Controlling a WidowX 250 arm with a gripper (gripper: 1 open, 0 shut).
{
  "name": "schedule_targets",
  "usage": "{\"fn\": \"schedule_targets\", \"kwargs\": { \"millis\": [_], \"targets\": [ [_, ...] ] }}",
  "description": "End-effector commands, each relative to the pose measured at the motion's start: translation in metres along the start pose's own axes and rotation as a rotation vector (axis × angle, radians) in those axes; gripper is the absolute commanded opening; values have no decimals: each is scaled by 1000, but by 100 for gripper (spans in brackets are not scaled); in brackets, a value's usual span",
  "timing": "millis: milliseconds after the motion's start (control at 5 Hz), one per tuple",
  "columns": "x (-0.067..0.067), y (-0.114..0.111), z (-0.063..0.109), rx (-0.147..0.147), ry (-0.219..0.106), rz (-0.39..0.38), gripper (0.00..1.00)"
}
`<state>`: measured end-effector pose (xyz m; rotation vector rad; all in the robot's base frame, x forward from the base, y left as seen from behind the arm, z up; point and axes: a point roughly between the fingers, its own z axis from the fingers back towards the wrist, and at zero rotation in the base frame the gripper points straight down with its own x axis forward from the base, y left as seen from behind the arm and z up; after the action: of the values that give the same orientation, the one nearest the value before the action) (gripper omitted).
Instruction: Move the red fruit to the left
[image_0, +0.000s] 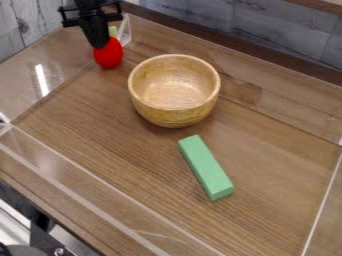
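The red fruit (107, 56) is a small round bright-red toy with a bit of green leaf at its top. It sits at the far left of the wooden table, close to the back edge. My black gripper (98, 43) points down onto its top from above. The fingers are shut on the upper part of the fruit, which they partly hide. I cannot tell whether the fruit's underside touches the table.
A round wooden bowl (174, 88) stands just right of the fruit, near the table's middle. A flat green rectangular block (206, 167) lies in front of the bowl. Clear low walls (40, 78) rim the table surface.
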<state>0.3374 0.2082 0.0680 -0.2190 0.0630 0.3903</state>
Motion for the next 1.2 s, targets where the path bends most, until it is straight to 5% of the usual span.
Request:
{"fn": "schedule_targets", "kwargs": {
  "millis": [0, 200, 600, 1000],
  "targets": [
    [6, -1, 16, 37, -44, -28, 0],
    [2, -3, 15, 44, -42, 23, 100],
    [-9, 1, 21, 48, -40, 109, 100],
    [-23, -8, 53, 26, -84, 145, 100]
  ]
}}
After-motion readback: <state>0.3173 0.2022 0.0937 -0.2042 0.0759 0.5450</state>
